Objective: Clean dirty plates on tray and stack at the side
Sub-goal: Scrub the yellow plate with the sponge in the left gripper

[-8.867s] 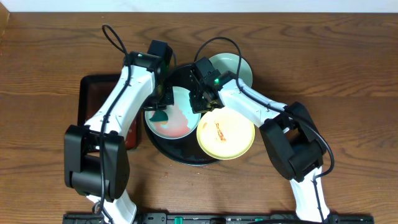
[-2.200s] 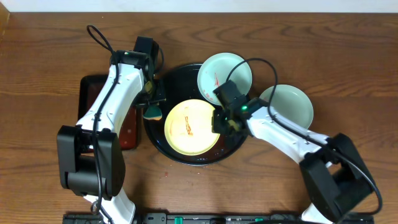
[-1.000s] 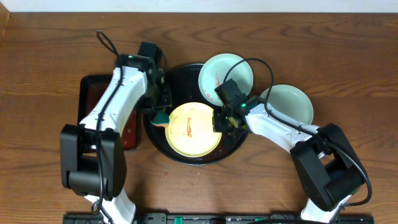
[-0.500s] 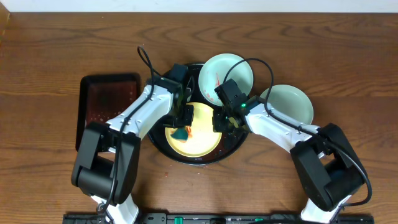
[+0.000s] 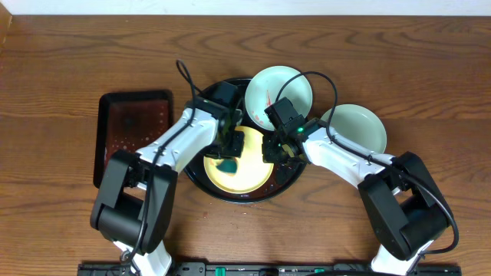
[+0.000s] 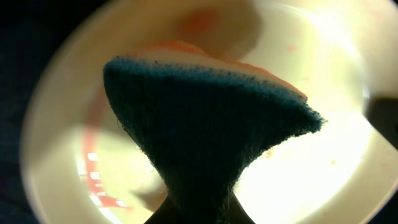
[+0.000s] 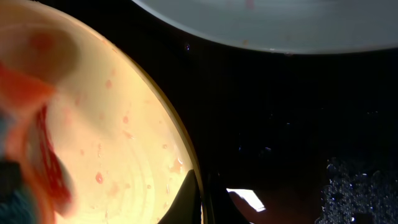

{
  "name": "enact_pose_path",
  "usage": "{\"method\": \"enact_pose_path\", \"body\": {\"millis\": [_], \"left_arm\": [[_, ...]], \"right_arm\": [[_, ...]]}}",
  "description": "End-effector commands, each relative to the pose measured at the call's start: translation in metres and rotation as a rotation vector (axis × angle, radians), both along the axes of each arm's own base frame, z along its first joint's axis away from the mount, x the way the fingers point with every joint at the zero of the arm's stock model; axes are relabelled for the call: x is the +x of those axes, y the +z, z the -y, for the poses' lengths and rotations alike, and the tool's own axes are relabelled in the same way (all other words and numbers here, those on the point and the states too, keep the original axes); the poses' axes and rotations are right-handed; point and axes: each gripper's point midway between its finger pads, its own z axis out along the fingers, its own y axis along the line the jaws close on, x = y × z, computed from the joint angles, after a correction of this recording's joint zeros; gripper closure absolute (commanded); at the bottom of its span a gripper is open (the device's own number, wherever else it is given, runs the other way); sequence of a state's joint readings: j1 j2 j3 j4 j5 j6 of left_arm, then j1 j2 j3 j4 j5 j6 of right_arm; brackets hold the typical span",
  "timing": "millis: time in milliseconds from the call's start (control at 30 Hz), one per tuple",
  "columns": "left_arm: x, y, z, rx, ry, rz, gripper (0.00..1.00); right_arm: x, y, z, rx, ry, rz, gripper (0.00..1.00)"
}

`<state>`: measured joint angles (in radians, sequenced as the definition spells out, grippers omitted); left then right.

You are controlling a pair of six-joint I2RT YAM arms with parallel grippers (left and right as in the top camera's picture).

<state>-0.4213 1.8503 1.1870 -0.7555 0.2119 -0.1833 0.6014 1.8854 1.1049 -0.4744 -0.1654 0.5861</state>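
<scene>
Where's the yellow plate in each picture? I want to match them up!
Overhead: the pale yellow round plate lies mid-picture on the big glossy black round tray.
Left wrist: the plate fills most of the picture, behind the blue-green sponge.
Right wrist: the plate covers the left half.
Shared landmark: the black tray, dark beside the plate in all three views.

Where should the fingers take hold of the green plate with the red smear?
The far rim of the smeared green plate, from above. It is shallow and sits open side up, so only its thin raised rim can be pinched, and that edge looks unobstructed.
</scene>
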Motion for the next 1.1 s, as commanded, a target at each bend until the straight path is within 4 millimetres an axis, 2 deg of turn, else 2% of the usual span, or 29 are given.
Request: {"method": "enact_pose_path", "body": {"millis": [0, 133, 300, 400, 467, 533, 667, 767, 833, 933, 1067], "left_arm": [[-0.009, -0.005, 0.014, -0.021, -0.033, -0.019, 0.93], [0.012, -0.005, 0.011, 0.02, -0.006, 0.072, 0.93], [0.039, -0.003, -0.029, 0.242, 0.156, 0.213, 0.92], [0.041, -0.001, -0.042, 0.305, 0.209, 0.236, 0.92], [0.034, -0.003, -0.044, 0.311, 0.228, 0.207, 0.92], [0.02, -0.006, -0.038, 0.281, 0.214, 0.143, 0.92], [-0.011, -0.01, 0.002, 0.055, 0.055, -0.026, 0.92], [-0.024, -0.005, 0.026, -0.091, -0.043, -0.082, 0.93], [-0.021, -0.005, 0.027, -0.096, -0.048, -0.067, 0.92], [-0.004, -0.006, 0.024, -0.079, -0.035, 0.001, 0.93], [0.03, -0.008, -0.006, 0.079, 0.1, 0.14, 0.93]], "right_arm": [[0.0, -0.011, 0.006, -0.035, 0.003, -0.008, 0.99], [-0.001, -0.011, 0.006, -0.035, 0.003, -0.008, 0.99], [-0.001, -0.011, 0.006, -0.037, 0.003, -0.01, 0.99], [-0.001, -0.011, 0.006, -0.037, 0.003, -0.01, 0.99], [-0.001, -0.011, 0.006, -0.037, 0.003, -0.01, 0.99], [-0.001, -0.011, 0.006, -0.037, 0.003, -0.01, 0.99], [-0.001, -0.011, 0.006, -0.037, 0.003, -0.01, 0.99], [-0.001, -0.011, 0.006, -0.037, 0.003, -0.01, 0.99], [-0.001, -0.011, 0.006, -0.037, 0.003, -0.01, 0.99], [-0.001, -0.011, 0.006, -0.037, 0.003, -0.01, 0.99], [-0.001, -0.011, 0.006, -0.037, 0.003, -0.01, 0.99]]}}
